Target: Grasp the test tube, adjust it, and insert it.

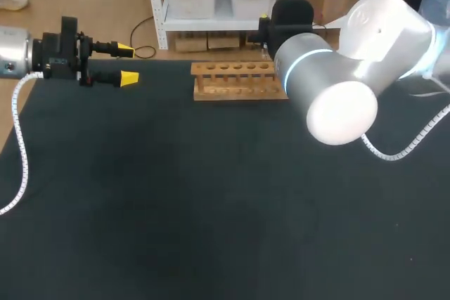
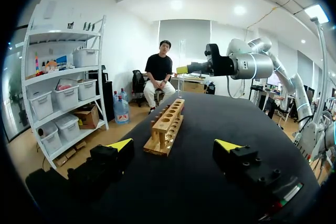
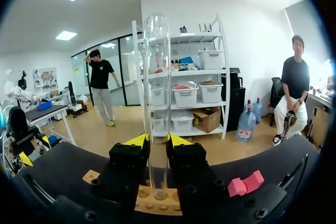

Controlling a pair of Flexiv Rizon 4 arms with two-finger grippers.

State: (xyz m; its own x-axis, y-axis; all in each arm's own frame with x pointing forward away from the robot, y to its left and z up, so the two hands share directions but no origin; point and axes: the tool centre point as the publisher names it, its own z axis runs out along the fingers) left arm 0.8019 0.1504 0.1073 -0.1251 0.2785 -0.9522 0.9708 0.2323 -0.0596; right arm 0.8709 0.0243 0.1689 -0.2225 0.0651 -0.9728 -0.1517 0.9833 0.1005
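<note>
Right tool (image 3: pixel 157 141) is clamped on the clear test tube (image 3: pixel 157 77), holding it upright with its lower end right at the top of the wooden rack (image 1: pixel 235 81) near the counter's (image 1: pixel 211 209) far edge. Left tool (image 1: pixel 128 63) sits spread wide with nothing in it, off to the rack's left

rack (image 1: pixel 235 81): back edge of the table (image 1: pixel 211 209), middle-ish
left gripper (image 1: pixel 128 64): mine, left of the rack, apart
test tube (image 3: pixel 156 103): upright in my right gripper (image 3: pixel 156 141), over the rack
</note>
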